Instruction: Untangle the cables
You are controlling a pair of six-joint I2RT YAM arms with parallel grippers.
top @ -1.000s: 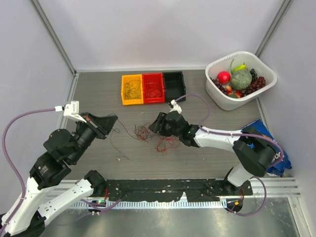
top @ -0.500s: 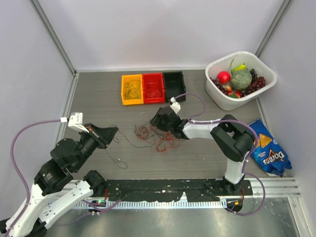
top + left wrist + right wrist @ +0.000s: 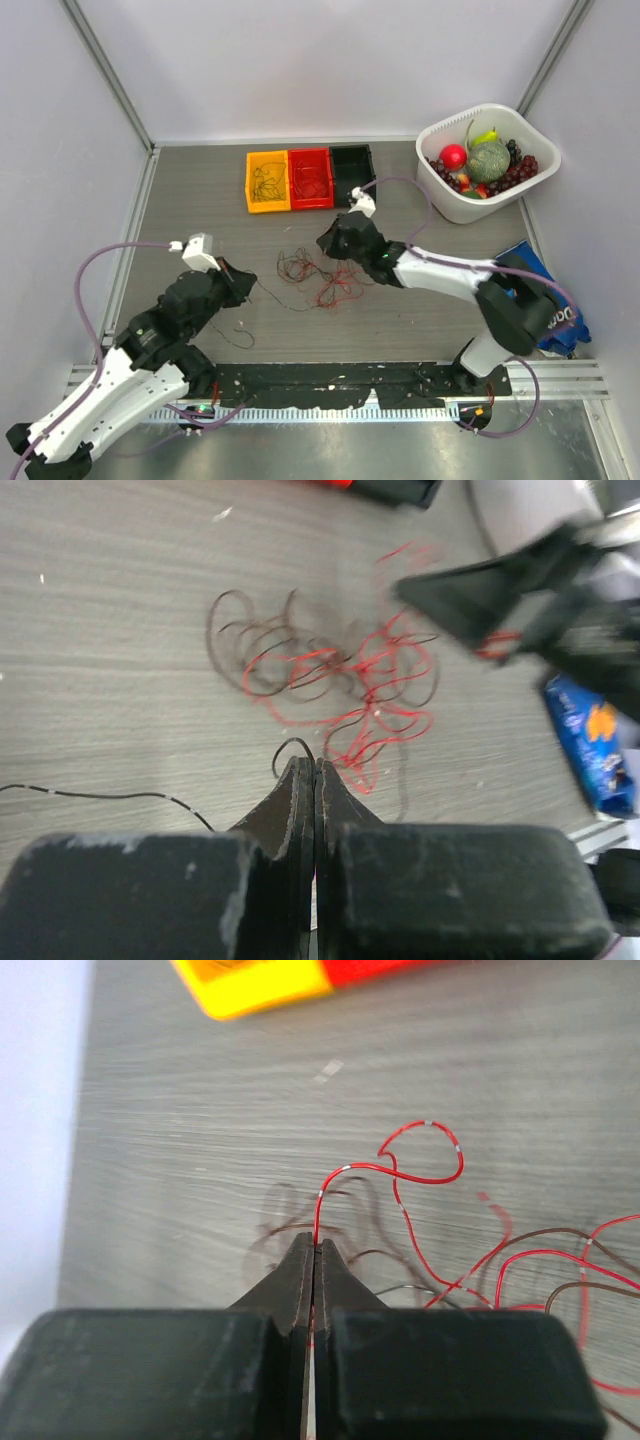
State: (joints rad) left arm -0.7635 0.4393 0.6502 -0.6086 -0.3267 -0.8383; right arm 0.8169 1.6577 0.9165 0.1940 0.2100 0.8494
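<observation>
The cables [image 3: 318,280] lie as a loose tangle of thin red and dark loops on the grey table, between my two grippers. My left gripper [image 3: 247,284] sits to the left of the tangle. In the left wrist view its jaws [image 3: 315,766] are pressed shut, with a dark cable [image 3: 290,742] curling out of the tip. My right gripper [image 3: 326,246] is over the tangle's upper right edge. In the right wrist view it [image 3: 314,1242] is shut on a red cable [image 3: 430,1123] that rises from the tip and loops away to the right.
Yellow [image 3: 267,182], red [image 3: 311,178] and black [image 3: 353,172] bins stand in a row at the back; the yellow and red ones hold wires. A white basket [image 3: 470,208] of fruit is at the back right. A blue chip bag [image 3: 556,312] lies at the right edge.
My right gripper has closed on a red cable at the tangle. My left arm has moved nearer and to the right, still shut on its dark cable.
</observation>
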